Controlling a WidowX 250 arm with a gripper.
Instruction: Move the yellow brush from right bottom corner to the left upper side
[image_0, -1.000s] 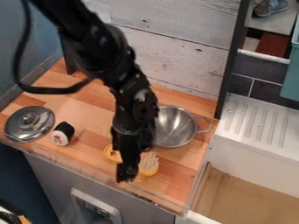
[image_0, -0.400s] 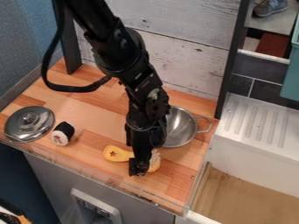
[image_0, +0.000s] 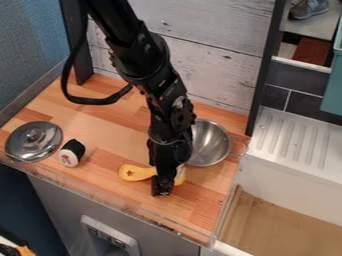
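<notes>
On counter (image_0: 100, 122): 1 brush (image_0: 135, 173), 1 steel bowl (image_0: 212, 144), 1 lid (image_0: 33, 142), 1 toy sushi piece (image_0: 71, 152). 4 kinds, one each.

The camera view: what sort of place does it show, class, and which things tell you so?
Probably a toy kitchen set up for a robot: a wooden counter holds a steel bowl with wire handles and a metal lid.

"What is the gripper (image_0: 161, 191) hiding?"
"It's covering part of the brush (image_0: 137, 173)."
"Is the arm (image_0: 148, 60) hiding anything?"
"It's blocking one side of the bowl (image_0: 212, 145), and the top edge is cutting it off."
</notes>
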